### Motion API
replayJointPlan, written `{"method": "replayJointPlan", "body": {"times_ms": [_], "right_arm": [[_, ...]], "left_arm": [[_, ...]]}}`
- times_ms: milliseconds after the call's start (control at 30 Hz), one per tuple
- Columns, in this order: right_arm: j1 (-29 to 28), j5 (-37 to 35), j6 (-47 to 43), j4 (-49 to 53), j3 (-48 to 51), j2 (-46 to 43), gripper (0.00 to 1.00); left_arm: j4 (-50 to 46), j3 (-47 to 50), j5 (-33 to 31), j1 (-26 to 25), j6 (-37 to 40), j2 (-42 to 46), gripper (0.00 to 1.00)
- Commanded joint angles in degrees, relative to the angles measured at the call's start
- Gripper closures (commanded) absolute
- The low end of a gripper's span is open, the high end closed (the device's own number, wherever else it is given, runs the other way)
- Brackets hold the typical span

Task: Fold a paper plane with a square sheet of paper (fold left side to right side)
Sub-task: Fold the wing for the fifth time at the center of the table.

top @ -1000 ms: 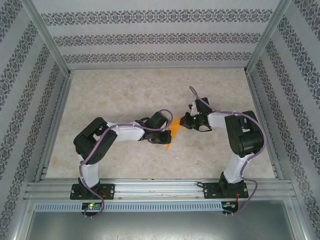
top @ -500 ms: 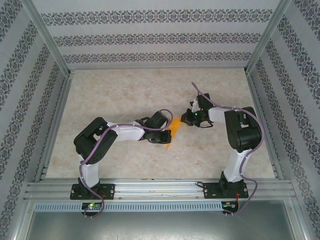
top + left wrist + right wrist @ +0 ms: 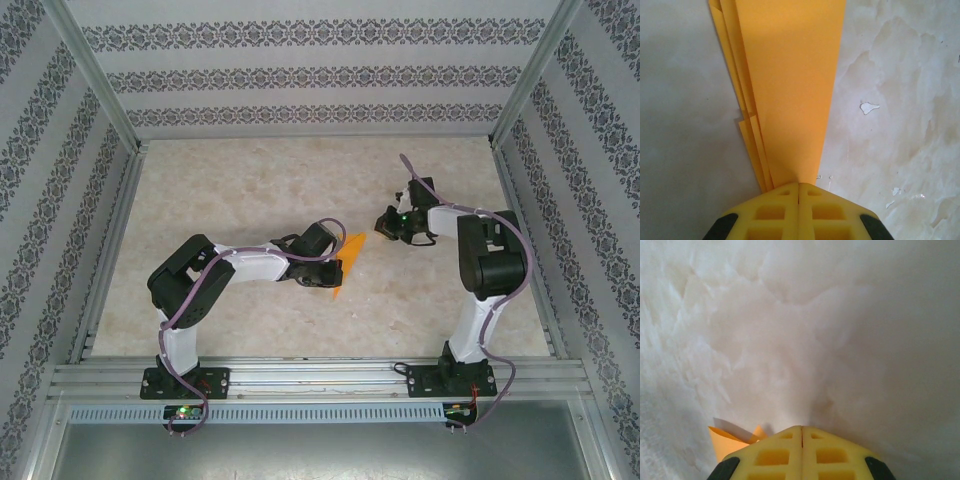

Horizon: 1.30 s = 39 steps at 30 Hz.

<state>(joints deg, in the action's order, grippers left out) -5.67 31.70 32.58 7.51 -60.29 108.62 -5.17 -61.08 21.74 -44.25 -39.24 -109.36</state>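
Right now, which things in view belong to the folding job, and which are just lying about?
Job: paper plane; left gripper, shut at its narrow end; right gripper, shut, apart from it.
Lying about: white flecks on the table; patterned walls.

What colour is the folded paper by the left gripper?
Bright orange. The paper plane shows best in the left wrist view.

Paper plane (image 3: 352, 249) lies on table (image 3: 250, 190), left of right pincer (image 3: 384, 227).
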Motion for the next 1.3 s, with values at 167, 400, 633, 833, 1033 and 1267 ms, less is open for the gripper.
{"method": "replayJointPlan", "body": {"times_ms": [167, 400, 633, 833, 1033, 1267], "right_arm": [[-4.1, 2.4, 3.2, -2.4, 8.7, -12.9, 1.0], [-8.9, 3.5, 6.4, -6.5, 8.0, -8.8, 1.0], [-9.3, 1.9, 5.5, -5.2, 3.6, -2.4, 1.0], [-8.5, 0.4, 4.6, -2.5, 3.9, 1.9, 1.0], [-8.1, 0.0, 3.8, -1.5, 6.1, 2.9, 1.0], [-8.2, 0.3, 4.4, -2.3, 7.7, 1.6, 1.0]], "left_arm": [[-10.1, 3.5, -3.5, -0.6, 0.2, -3.0, 1.0], [-9.6, 3.8, -3.3, -0.5, 0.3, -2.7, 1.0], [-9.0, 4.0, -3.1, -0.5, 0.1, -1.6, 1.0], [-8.9, 2.7, -1.7, -0.1, 0.6, 0.5, 1.0], [-9.6, 0.5, 0.5, 0.7, 1.5, 4.5, 1.0], [-7.0, -3.0, 7.1, 0.7, 2.5, 6.8, 1.0]]}}
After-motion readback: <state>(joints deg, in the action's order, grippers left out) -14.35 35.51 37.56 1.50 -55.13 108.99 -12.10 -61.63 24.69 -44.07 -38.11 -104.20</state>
